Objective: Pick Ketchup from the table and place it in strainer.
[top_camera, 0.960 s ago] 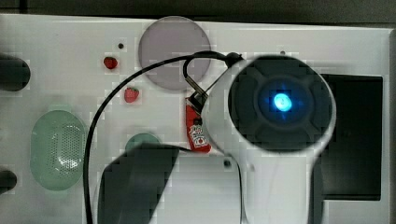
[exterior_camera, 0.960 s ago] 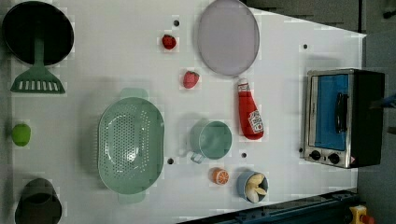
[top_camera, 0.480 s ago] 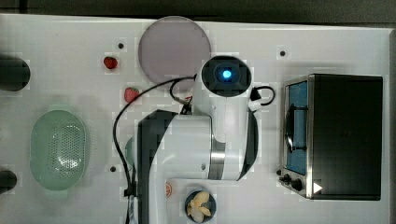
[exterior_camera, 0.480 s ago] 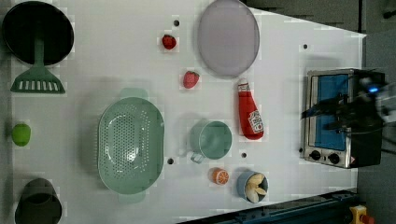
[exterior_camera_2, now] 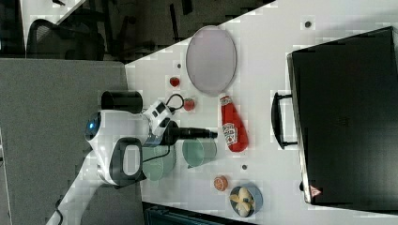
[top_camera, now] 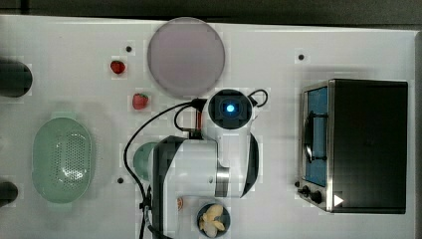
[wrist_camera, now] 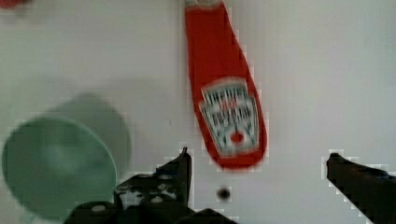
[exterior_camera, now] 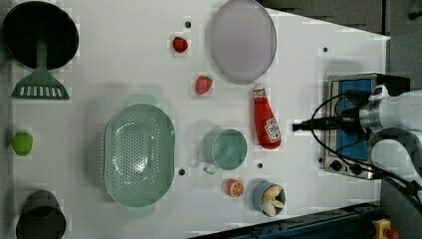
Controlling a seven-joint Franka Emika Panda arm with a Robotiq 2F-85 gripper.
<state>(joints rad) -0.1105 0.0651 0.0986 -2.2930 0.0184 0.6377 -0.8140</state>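
White table [exterior_camera: 124,64], Ketchup [exterior_camera: 265,122] beside cup [exterior_camera: 225,149]

Glossy red plastic Ketchup [exterior_camera: 265,122]; matt mint plastic strainer [exterior_camera: 139,155] (perforated); smooth white table [exterior_camera: 124,69].

Red Ketchup [exterior_camera: 265,121], mint-green perforated strainer [exterior_camera: 140,155]

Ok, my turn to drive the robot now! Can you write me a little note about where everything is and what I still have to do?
Gripper: open, empty, above the table near the bottle's base.
Ketchup: lying flat on the table, cap toward the grey plate, beside the green cup. Not touched.
Strainer: empty, past the cup at the left view's left.
Done: nothing picked up.
Left: come down over the bottle, grab it, lift, carry it over the cup, drop it in the strainer.
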